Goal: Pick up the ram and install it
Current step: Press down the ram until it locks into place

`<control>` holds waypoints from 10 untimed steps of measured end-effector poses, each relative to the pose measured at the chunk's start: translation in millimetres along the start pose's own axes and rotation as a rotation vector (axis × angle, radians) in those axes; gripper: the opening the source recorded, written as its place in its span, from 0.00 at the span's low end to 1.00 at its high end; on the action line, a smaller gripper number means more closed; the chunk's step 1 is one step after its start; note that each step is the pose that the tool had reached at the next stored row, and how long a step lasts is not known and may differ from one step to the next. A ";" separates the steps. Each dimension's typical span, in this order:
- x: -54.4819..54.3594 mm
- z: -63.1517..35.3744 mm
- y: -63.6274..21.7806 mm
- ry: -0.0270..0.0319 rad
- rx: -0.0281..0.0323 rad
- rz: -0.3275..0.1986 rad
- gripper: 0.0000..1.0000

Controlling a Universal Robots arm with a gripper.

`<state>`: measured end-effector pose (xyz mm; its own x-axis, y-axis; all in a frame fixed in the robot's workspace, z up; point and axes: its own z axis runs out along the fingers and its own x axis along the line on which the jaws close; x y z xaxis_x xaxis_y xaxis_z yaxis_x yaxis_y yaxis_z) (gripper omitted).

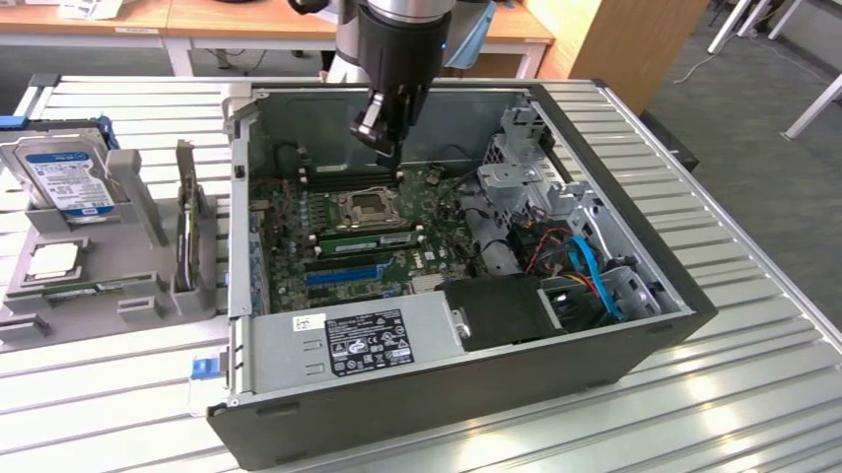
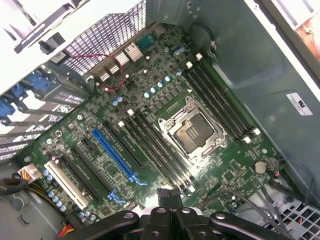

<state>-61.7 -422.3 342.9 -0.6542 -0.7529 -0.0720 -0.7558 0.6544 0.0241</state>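
open computer case [image 1: 632, 325], hard drive [image 1: 66, 177], blue cables [image 1: 593, 271]

Motherboard [image 1: 375, 232] dark green, speckled with small silver and black parts. One long slot [image 2: 114, 155] on it bright blue; another slot [image 2: 64, 184] white. Socket frame [image 2: 191, 131] silvery metal around a dark centre. Gripper [image 1: 378, 128] black. Computer case [image 1: 526, 384] dark grey outside, paler grey-green inside. Power supply [image 1: 349, 340] silver with a black and white label. Hard drive [image 1: 63, 182] silver, label blue and white. Blue cable [image 1: 595, 274] beside red and orange wires. Table [image 1: 736, 394] pale ribbed metal, striped by grooves.
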 end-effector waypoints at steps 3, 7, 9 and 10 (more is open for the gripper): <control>0.0 0.0 0.0 0.0046 -0.0041 0.024 0.10; 0.0 0.0 0.0 0.0069 -0.0053 0.066 0.10; 0.0 0.0 0.0 0.0065 -0.0037 0.093 0.10; 0.0 0.0 0.0 0.0062 -0.0029 0.107 0.10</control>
<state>-61.7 -422.3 342.9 -0.7315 -0.6789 -0.0627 -0.6814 0.7311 0.0342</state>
